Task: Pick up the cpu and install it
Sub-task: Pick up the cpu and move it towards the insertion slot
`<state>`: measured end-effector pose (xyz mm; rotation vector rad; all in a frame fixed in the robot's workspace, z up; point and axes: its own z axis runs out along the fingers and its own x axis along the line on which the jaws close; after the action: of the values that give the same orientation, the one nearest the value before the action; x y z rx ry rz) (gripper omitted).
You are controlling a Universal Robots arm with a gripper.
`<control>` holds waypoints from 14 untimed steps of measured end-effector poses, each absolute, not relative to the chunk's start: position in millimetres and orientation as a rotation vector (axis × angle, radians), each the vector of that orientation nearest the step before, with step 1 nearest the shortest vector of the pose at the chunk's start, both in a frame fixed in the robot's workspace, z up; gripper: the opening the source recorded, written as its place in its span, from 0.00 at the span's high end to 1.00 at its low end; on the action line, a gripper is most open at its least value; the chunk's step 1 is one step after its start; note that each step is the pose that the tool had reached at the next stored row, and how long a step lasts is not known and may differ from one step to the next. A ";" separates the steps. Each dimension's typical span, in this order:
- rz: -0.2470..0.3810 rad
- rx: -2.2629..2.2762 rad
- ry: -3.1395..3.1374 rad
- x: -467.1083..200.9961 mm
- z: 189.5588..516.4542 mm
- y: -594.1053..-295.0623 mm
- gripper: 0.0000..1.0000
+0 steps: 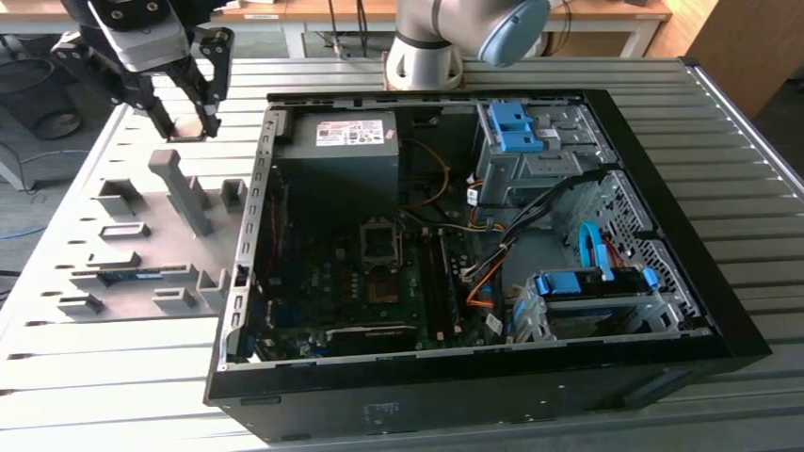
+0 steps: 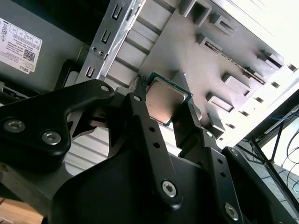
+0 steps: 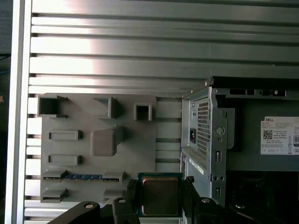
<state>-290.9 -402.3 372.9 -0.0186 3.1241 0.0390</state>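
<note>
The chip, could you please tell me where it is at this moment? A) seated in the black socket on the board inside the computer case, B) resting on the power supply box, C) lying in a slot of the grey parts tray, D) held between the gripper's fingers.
D: in both wrist views the chip sits clamped between the gripper fingers, raised above the grey parts tray beside the computer case.

The exterior view looks down at an angle from in front of the open case (image 1: 490, 245), taking in the whole table (image 1: 113, 395), with the gripper (image 1: 186, 130) far off. The first wrist view faces straight down past the gripper (image 3: 160, 198), high above the tray (image 3: 98, 144). The second wrist view looks along the fingers (image 2: 149, 135) from close behind. All three share the tray and the case's near wall.
</note>
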 end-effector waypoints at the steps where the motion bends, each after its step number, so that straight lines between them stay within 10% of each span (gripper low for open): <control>1: 0.039 -0.019 3.124 -288.9 372.9 -402.3 0.53; 14: 0.039 -0.019 3.125 -265.2 372.9 -402.3 0.53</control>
<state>-265.2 -402.3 372.9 -0.0186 3.1250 0.0390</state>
